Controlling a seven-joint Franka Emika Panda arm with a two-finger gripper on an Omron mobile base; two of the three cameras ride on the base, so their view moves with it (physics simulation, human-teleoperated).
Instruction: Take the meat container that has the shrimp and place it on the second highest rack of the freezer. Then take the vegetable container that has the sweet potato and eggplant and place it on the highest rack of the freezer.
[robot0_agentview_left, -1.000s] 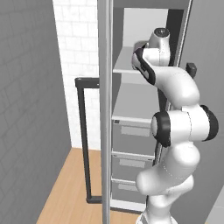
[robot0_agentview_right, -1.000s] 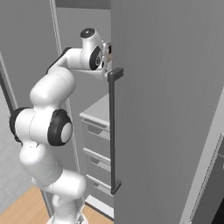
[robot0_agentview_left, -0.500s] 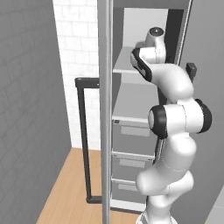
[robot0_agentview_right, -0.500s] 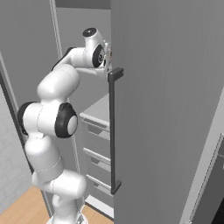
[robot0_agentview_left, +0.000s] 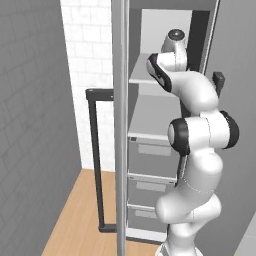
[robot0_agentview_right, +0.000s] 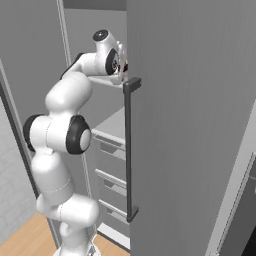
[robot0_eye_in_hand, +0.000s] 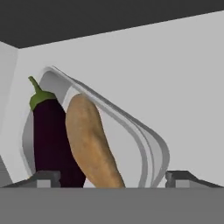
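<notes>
No legible text, labels, brand marks, numbers or signs found on any surface in the three views.

— What is sitting on the highest rack (robot0_agentview_left: 150, 80) of the freezer (robot0_agentview_right: 190, 125)?

— I am seeing the vegetable container (robot0_eye_in_hand: 148, 148) resting flat on its light grey surface.

— And what is lying in that container?

— The eggplant (robot0_eye_in_hand: 50, 135) and the sweet potato (robot0_eye_in_hand: 92, 144) are lying side by side, touching, the eggplant on the left.

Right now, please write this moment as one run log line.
stage: second container | end effector: open | eggplant and sweet potato: side by side in container | place: inside freezer
</notes>
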